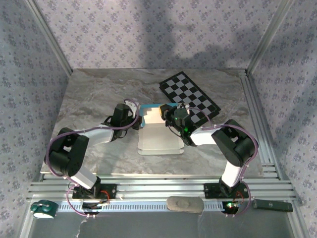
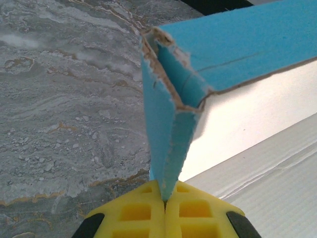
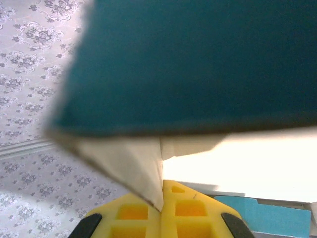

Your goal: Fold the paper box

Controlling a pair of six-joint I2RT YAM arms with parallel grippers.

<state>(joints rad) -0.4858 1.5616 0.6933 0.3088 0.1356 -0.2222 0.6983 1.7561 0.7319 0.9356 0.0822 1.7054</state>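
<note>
Left wrist view: the left gripper (image 2: pixel 164 199) has its yellow jaws pressed together on a thin turquoise flap of the paper box (image 2: pixel 237 44), pinched at a raised corner where the cardboard edge is frayed. Beside that flap the box's white inner face slopes away to the right.

On the right wrist camera, the right gripper (image 3: pixel 162 197) has its jaws clamped on a white-faced flap, with the turquoise outer face (dark and blurred here) spreading above.

From above, the half-formed box sits about mid-table (image 1: pixel 99 99), its turquoise wall standing on the far side between the two grippers and its white panel lying open toward the near edge. The checkerboard (image 1: pixel 189 97) lies just beyond, toward the far right corner.
</note>
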